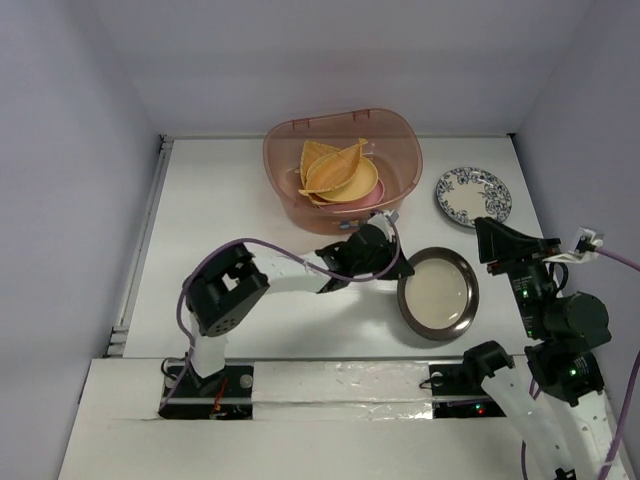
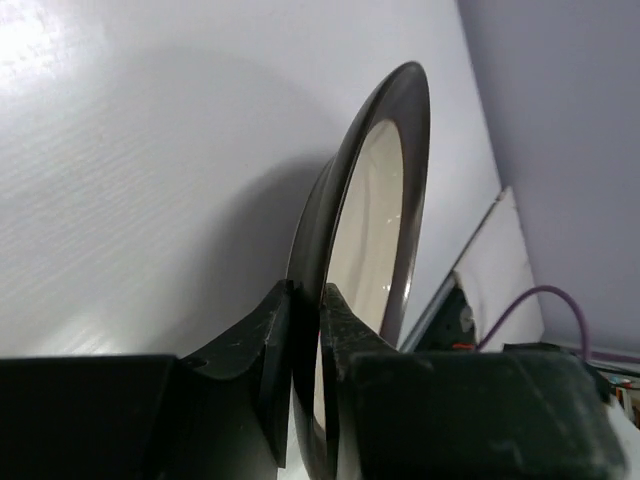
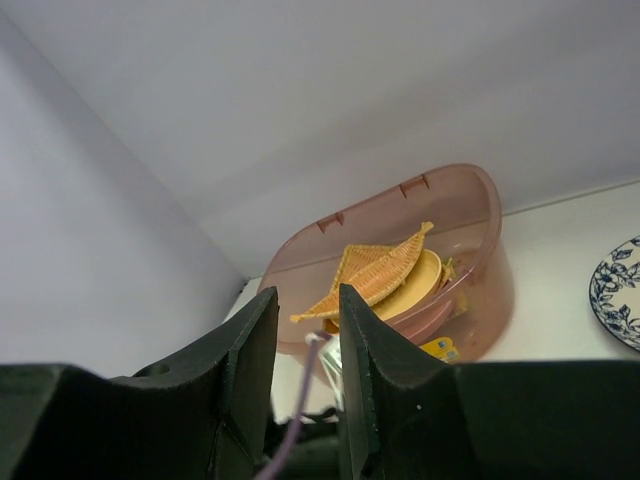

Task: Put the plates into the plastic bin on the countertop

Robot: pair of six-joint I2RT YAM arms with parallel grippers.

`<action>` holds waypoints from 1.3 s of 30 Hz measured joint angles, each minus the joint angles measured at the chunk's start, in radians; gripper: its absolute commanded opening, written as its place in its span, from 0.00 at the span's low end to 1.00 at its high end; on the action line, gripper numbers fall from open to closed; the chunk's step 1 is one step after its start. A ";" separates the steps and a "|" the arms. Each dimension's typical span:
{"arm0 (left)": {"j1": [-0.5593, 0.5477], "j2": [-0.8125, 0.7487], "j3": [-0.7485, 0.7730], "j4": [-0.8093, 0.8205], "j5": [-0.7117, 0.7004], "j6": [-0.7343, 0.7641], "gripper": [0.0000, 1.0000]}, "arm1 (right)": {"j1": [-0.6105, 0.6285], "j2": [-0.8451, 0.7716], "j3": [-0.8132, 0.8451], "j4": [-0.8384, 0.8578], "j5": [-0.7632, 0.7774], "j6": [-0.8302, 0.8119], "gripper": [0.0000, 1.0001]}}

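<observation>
The metal-rimmed plate with a cream centre (image 1: 437, 292) is held tilted right of centre above the white countertop (image 1: 240, 190). My left gripper (image 1: 393, 262) is shut on its left rim. In the left wrist view the jaws of this gripper (image 2: 307, 292) pinch the dark rim of the plate (image 2: 375, 215), seen edge-on. The plastic bin (image 1: 405, 150) at the back holds two leaf-shaped plates (image 1: 330, 168), a yellow plate (image 1: 362, 185) and a pink one beneath. A blue-and-white floral plate (image 1: 472, 196) lies right of the bin. My right gripper (image 1: 497, 240) hovers open and empty near it, facing the bin (image 3: 470, 210).
Pale walls close in the countertop on the left, back and right. A purple cable (image 1: 300, 250) loops over the left arm. The right arm's body (image 1: 560, 320) stands at the near right, beside the metal-rimmed plate.
</observation>
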 measured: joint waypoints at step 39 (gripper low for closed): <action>0.690 0.128 0.467 -0.320 -0.019 0.077 0.19 | 0.000 -0.027 0.024 -0.053 0.017 0.006 0.36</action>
